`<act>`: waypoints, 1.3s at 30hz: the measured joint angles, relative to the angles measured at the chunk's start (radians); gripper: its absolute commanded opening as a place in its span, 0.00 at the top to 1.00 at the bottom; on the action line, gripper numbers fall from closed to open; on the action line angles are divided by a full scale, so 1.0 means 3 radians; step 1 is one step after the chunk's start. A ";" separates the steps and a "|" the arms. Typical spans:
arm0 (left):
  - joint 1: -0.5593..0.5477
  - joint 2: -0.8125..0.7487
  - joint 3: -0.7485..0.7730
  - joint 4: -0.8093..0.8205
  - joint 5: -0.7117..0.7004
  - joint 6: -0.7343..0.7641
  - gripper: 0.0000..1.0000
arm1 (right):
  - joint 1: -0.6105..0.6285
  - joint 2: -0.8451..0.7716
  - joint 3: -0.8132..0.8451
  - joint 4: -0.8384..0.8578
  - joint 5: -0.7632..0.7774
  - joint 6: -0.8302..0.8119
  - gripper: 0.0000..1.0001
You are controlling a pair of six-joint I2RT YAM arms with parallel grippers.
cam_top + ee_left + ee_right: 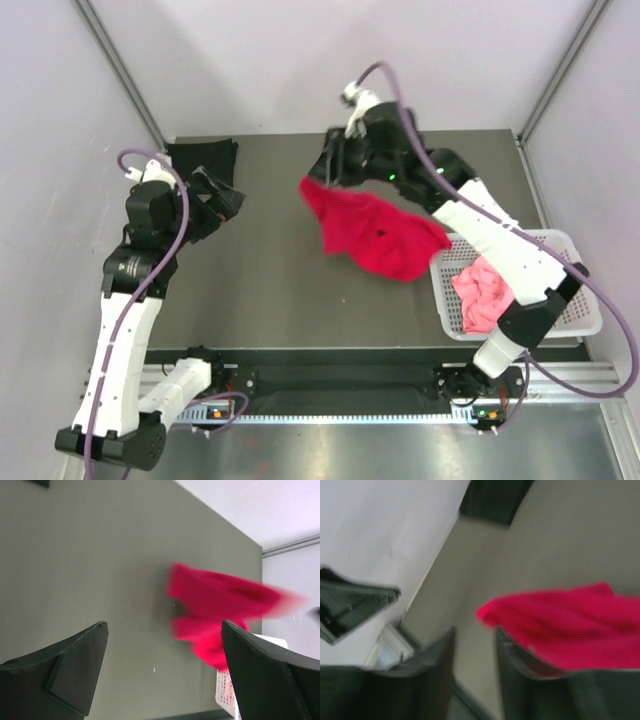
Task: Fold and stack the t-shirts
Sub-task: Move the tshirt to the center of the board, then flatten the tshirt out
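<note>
Left claw hangs with its fingers wide apart and nothing between them, out over the left side of the table. Right claw is reached to the far middle, fingers nearly together with a corner of the red shirt right at their tips. It's blurry in the wrist view, but I read it as opening, having let go of that corner.

Nearest on the right is the basket with the pink shirt bunched inside. From the basket's far-left edge the red shirt stretches across the middle up to the right claw, crumpled and not spread at all. Far left corner has the black shirt, which looks folded already, though it's too dark to be sure.

So I'd say it's on shirt two: red is out of the basket and needs laying flat before any fold. Next move probably wants each claw to take a corner so the two can pull it taut, then set it down smooth. Pink waits its turn.

Table is matte dark grey, flat, no glare, so cloth should slide okay. Plain pale walls box it in on three sides.
</note>
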 measured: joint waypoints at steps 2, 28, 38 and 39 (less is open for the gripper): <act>0.0000 -0.0114 0.0000 -0.0197 -0.0041 -0.0033 0.06 | 0.0141 0.0055 -0.0205 -0.0032 -0.0173 -0.0009 0.34; -0.1397 0.1406 -0.0656 0.0128 0.0329 -0.0151 0.36 | -0.0646 -0.0062 -0.2747 0.0223 -0.0270 -0.0090 0.40; -0.1397 0.2817 0.0013 0.0341 0.0336 0.0153 0.39 | -0.0506 0.0099 -0.2871 0.0254 -0.0074 -0.0221 0.44; -0.1397 0.2881 0.0058 0.0370 0.0334 0.0156 0.40 | -0.0506 0.0120 -0.2871 0.0257 -0.0062 -0.0230 0.44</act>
